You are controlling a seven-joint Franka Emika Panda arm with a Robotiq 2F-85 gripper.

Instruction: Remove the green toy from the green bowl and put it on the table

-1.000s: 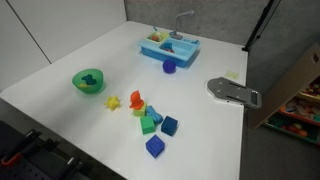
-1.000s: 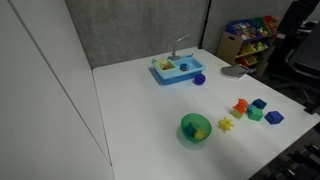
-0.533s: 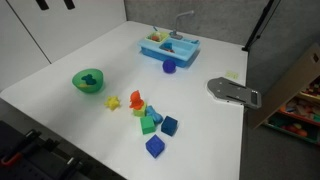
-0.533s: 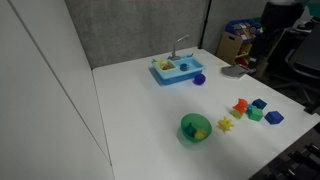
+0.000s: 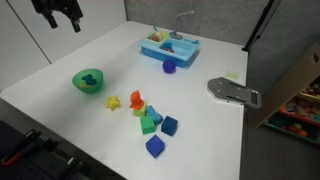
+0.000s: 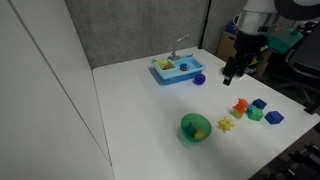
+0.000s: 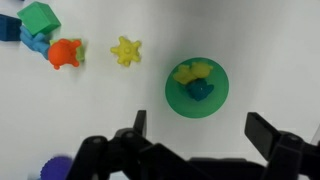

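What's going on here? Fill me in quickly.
A robot arm is working over a white table strewn with toys. Its gripper hovers open and empty high above the green bowl. The green toy lies inside the bowl beside a yellow piece. Nothing has been grasped yet. Other toy blocks lie loose on the table.

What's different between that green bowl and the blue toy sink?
The green bowl is round and bright green; the blue toy sink is rectangular and blue. The sink has an upright grey tap; the bowl has none. The sink looks the larger of the two. Both rest on the white table.
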